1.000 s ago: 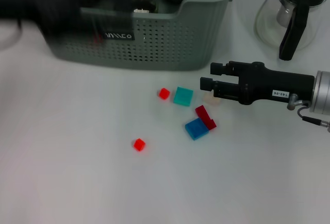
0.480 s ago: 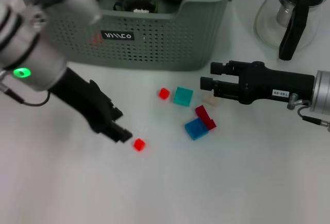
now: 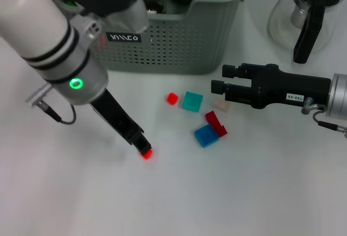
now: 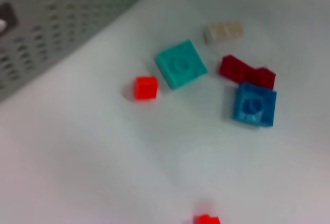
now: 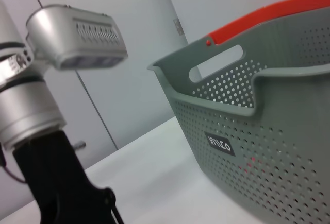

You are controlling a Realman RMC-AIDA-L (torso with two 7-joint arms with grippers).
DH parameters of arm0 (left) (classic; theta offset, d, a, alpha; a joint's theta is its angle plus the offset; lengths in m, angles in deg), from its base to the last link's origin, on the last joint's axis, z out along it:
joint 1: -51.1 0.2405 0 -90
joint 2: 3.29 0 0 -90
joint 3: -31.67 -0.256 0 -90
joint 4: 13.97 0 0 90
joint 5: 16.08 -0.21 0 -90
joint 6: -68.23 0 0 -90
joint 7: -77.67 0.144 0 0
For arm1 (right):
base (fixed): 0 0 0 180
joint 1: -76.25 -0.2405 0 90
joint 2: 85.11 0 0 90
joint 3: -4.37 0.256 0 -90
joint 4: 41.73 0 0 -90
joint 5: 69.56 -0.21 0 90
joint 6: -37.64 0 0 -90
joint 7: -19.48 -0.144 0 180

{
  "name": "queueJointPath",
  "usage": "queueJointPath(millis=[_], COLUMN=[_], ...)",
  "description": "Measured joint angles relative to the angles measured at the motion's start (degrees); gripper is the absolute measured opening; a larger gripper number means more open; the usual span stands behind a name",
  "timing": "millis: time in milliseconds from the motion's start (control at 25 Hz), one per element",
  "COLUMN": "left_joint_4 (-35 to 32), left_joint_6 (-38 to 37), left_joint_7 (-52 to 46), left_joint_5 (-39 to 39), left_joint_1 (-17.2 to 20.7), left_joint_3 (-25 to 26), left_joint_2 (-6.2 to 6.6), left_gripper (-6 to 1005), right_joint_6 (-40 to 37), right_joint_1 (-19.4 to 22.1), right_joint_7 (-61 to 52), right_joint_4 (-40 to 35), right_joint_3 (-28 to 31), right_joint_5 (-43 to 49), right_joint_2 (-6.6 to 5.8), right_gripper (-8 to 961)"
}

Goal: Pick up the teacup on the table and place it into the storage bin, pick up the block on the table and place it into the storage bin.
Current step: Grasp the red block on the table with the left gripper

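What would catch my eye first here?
Probably the big white left arm, its black left pincer just above a small red block near the table's front. Behind stands the grey-green storage bin, while the right pincer hovers beside scattered coloured blocks.

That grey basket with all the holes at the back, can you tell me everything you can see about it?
The storage bin is a grey-green basket, plastic by the look of it, with perforated walls, a dipped front rim and a small black label with white lettering. The right wrist view shows a handle cut-out near its rim. It stands upright on the white table, with dark rounded items inside that cannot be identified.
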State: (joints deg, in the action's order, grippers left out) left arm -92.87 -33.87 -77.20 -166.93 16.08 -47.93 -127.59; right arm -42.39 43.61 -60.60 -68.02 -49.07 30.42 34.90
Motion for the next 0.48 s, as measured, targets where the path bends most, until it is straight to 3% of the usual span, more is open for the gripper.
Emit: queueJointPath(millis=[240, 480], left_joint_4=[0.55, 3.32], left_joint_6=[1.02, 3.47], left_joint_7=[-4.07, -6.31], left_joint_5=[-0.73, -1.94], left_joint_1=[-1.06, -2.97], left_joint_3=[-5.51, -7.52], left_joint_2=[-0.04, -0.16], left_gripper=[563, 558], right_joint_6=[0.09, 0.16], right_joint_1=[-0.32, -0.40], right_joint_7=[0.05, 0.42], right_joint_4=[0.04, 0.18], right_joint_3=[0.00, 0.00], right_joint_5=[0.16, 0.30], right_joint_2=[-0.03, -0.04], right_gripper=[641, 641])
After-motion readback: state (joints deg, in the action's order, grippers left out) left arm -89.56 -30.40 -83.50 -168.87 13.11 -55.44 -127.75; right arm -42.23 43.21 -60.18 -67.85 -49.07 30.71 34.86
